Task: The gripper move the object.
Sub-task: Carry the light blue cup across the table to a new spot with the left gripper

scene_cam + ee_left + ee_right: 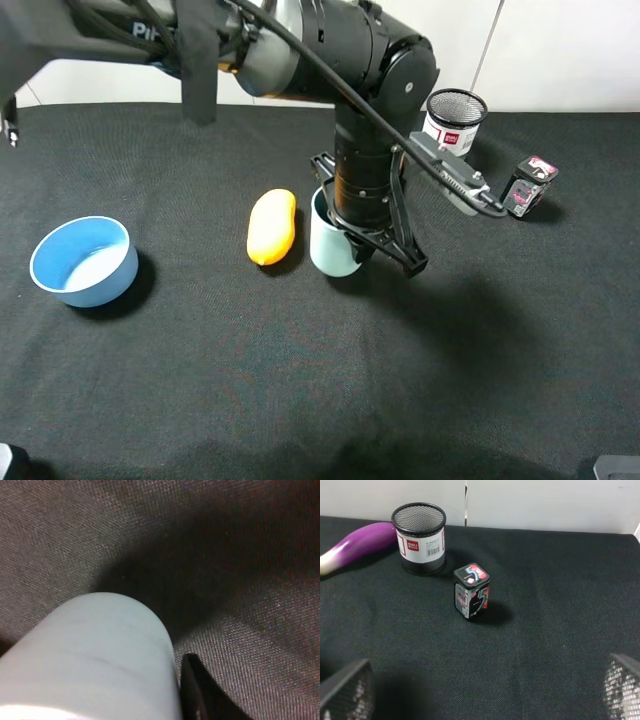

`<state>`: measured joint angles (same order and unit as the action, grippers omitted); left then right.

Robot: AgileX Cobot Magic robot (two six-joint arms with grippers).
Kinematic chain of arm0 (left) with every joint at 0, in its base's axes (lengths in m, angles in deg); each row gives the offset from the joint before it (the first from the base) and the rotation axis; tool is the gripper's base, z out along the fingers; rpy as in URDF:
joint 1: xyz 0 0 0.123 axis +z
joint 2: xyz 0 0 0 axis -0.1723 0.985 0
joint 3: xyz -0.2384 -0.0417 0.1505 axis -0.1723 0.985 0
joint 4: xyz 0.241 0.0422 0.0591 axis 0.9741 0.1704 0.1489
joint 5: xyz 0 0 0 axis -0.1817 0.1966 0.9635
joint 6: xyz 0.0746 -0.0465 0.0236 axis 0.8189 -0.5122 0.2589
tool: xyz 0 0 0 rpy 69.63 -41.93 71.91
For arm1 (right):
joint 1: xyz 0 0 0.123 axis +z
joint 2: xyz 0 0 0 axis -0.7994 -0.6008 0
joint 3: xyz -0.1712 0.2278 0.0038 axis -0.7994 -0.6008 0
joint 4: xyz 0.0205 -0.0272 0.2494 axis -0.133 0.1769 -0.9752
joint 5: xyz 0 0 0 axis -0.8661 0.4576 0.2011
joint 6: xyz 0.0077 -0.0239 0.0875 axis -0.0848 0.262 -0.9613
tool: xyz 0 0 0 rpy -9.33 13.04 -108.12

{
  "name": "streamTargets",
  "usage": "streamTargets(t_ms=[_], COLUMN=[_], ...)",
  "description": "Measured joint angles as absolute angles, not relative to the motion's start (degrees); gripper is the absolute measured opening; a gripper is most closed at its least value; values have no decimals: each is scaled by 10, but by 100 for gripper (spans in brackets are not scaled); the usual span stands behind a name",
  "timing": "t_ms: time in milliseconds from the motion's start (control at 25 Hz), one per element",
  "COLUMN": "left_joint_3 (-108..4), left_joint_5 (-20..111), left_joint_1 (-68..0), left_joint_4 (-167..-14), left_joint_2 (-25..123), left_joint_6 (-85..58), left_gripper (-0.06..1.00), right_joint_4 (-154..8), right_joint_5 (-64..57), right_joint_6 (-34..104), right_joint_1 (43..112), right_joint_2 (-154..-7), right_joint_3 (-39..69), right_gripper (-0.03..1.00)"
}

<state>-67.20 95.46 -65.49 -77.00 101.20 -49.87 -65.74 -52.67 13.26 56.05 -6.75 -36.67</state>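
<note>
The pale teal-green cup [328, 243] stands upright on the black cloth near the middle of the exterior view. The big black left arm reaches in from the upper left, and its gripper [357, 238] is down around the cup, hiding the cup's right side and part of its rim. In the left wrist view the cup [95, 655] fills the near field, and one black finger [197, 692] lies against its side; the other finger is hidden. My right gripper [485, 687] is open and empty, with its mesh-patterned fingers [345, 690] wide apart, away from the cup.
An orange oblong fruit [271, 227] lies just left of the cup. A blue bowl [84, 260] sits at far left. A black mesh pot [454, 122] and a small printed box [527, 186] stand right of the arm. A purple eggplant [355, 547] lies beside the pot.
</note>
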Motion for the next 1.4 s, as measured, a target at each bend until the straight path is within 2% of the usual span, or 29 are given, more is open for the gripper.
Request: streamTargets(t_ms=[320,440,800,960,1400], left_joint_3=[-652,-647,-642,-642,-649], left_joint_5=[944,944,941,940,949], left_joint_1=[-655,-655,-655,-655,-655], left_joint_4=[-770,-770,-770,-770,-795], left_joint_2=[1012,1012,1012,1012,1001], left_joint_6=[-515,-516,-518,-518,-517], left_gripper=[19,27,60,69,73], right_joint_4=[-657,-657,-657,-657,-657], right_joint_5=[-527,-527,-527,-527,-527], right_joint_6=[133,133,133,133,133], right_joint_1=[561,561,561,561,561], right_joint_2=[-67,-67,-67,-67,-67], right_joint_3=[-367,-367,-367,-367,-367], right_gripper=[69,69,69,69,69])
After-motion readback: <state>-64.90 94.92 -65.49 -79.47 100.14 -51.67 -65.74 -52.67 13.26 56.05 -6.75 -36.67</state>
